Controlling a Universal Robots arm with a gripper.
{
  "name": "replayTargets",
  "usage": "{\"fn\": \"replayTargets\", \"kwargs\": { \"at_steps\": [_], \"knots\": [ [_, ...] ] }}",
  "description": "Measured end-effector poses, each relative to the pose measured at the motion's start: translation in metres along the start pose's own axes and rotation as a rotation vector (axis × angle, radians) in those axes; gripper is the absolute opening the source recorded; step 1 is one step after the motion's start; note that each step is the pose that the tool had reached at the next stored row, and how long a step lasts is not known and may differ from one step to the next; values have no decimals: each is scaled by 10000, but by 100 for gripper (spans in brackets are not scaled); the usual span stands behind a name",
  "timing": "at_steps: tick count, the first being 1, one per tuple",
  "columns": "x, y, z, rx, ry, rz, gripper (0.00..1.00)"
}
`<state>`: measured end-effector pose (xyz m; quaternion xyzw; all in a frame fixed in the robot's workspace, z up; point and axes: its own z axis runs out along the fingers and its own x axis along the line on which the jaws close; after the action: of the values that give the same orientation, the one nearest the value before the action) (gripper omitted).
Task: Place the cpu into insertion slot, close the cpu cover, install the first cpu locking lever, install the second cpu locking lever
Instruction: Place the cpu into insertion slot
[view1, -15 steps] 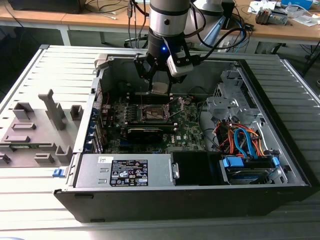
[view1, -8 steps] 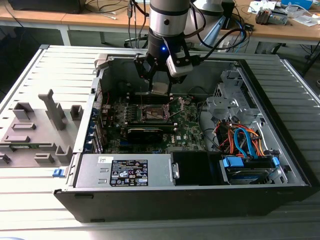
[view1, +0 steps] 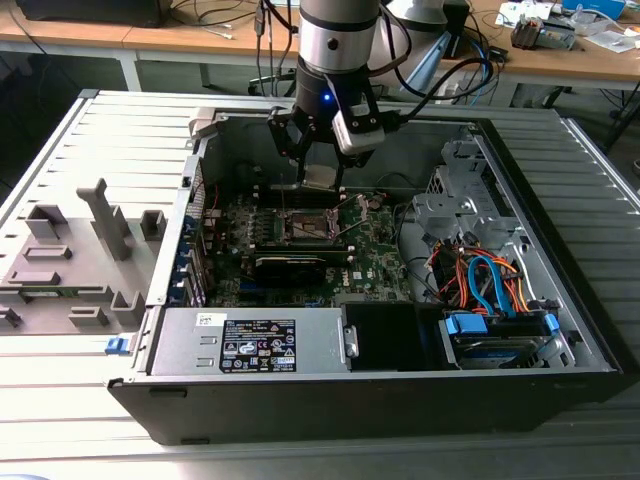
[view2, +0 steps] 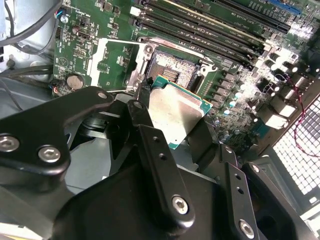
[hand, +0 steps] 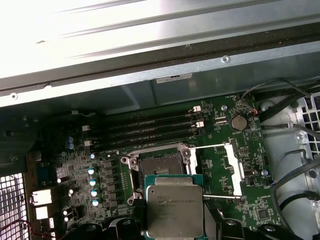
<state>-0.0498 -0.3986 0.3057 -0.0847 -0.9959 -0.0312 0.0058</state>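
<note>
cpu (view2: 176, 111) is gripped by two opposite edges between the black fingers (view2: 141, 116) of the gripper (view1: 320, 172), which are closed onto it, with its silvery top exposed. It is held inside the open computer case (view1: 560, 375), above the green circuit board (view1: 375, 255) and clear of it. In the first wrist view the chip is seen just beside the insertion slot (hand: 160, 167), covering part of the slot's near rim. The slot's dark centre is left exposed. The cpu cover (hand: 234, 169) is swung open and tilted up beside the slot, the green board being seen through its window. Two thin side arms of the cover are seen reaching out from the slot. The case also contains a grey power supply (view1: 250, 342) and a bundle of blue and orange cables (view1: 485, 280).
</note>
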Motion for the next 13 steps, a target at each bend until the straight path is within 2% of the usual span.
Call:
{"fn": "replayTargets", "kwargs": {
  "at_steps": [13],
  "knots": [
    [0,0,0,0,-8,119,55]
  ]
}}
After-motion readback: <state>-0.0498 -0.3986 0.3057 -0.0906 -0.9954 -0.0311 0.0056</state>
